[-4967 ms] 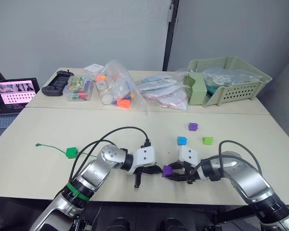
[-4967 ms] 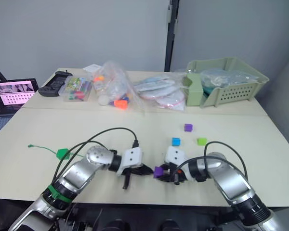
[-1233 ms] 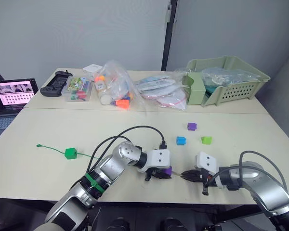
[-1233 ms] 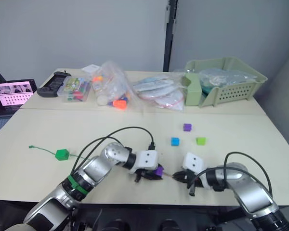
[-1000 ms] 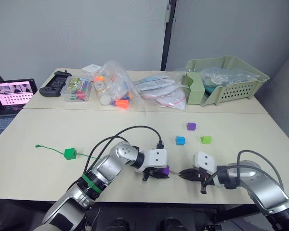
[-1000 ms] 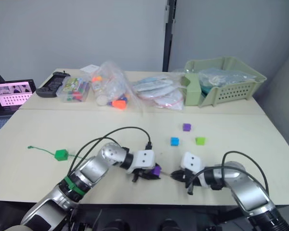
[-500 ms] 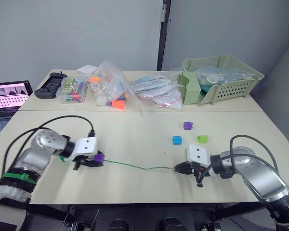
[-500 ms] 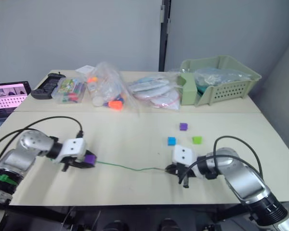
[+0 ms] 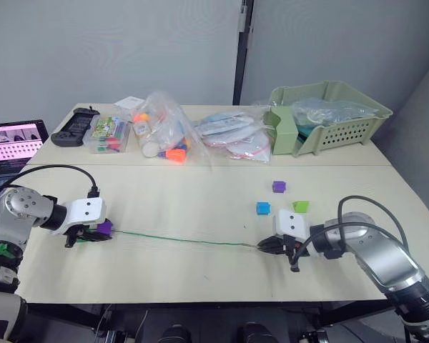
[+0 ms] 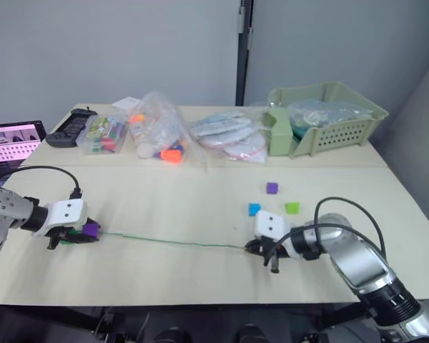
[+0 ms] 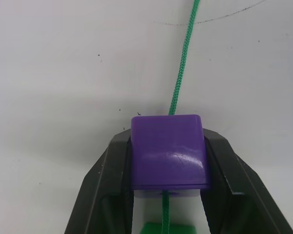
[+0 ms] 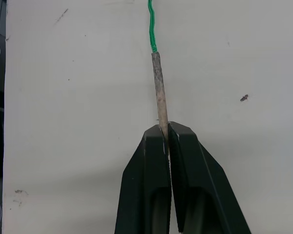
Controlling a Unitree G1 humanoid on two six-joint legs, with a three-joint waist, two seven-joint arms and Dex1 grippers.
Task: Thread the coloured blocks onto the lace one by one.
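Left end effector point(image 11: 168, 161) clamping purple block point(image 11: 168, 151), lace point(image 11: 183, 58) through.

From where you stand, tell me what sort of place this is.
Probably an office or lab workroom: pale tables against a plain grey wall, an open laptop at the left edge, a green plastic basket and bagged craft supplies along the back.

Dark green block point(image 11: 168, 228) behind the purple block point(image 11: 168, 150) is getting cut off by the left wrist view's edge. Lace point(image 11: 181, 63) is running hidden through the purple block. Lace's knotted end: hidden, not resolving.
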